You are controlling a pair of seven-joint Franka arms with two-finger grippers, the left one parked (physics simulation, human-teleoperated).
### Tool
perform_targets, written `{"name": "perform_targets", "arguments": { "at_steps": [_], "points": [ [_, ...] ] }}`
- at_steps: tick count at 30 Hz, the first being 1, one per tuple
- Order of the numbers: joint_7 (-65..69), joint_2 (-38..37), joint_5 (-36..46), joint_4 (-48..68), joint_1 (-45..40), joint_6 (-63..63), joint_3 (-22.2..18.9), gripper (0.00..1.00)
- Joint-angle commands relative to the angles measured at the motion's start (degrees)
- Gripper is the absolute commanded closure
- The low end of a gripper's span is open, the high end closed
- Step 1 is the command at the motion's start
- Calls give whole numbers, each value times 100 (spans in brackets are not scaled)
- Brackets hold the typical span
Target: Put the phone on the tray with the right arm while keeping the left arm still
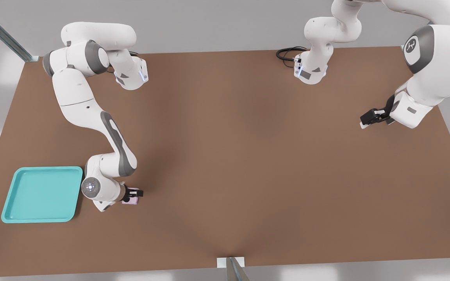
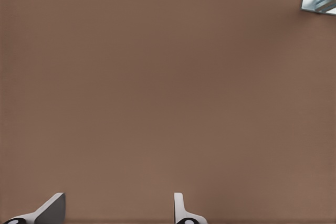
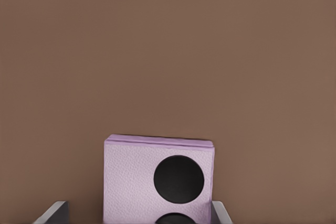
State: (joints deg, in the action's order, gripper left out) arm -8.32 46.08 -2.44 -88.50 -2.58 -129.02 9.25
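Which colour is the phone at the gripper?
Pale pink-lilac phone with black lenses, between gripper fingers; right wrist view.

White right arm (image 1: pixel 88 105), grey joint covers (blue-lit wrist disc), black gripper (image 1: pixel 134 194).

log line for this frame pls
stage: at phone, not lifted | gripper: straddling phone, beside tray's front-view-right edge | tray: no phone in it | surface: brown table

One brown surface (image 1: pixel 248 156) carries one turquoise tray (image 1: pixel 8 203) and one pink phone (image 3: pixel 136 182) with two black lenses. One working gripper (image 1: pixel 134 195) sits over the phone, beside the tray.
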Motion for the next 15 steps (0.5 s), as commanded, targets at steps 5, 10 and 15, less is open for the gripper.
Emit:
{"name": "perform_targets", "arguments": {
  "at_steps": [5,10,15],
  "points": [
    [252,42,-46,-18,-76,-281,-20,0],
    [252,138,-46,-44,-93,-343,-20,0],
    [252,156,-46,-88,-76,-343,-20,1]
  ]
}}
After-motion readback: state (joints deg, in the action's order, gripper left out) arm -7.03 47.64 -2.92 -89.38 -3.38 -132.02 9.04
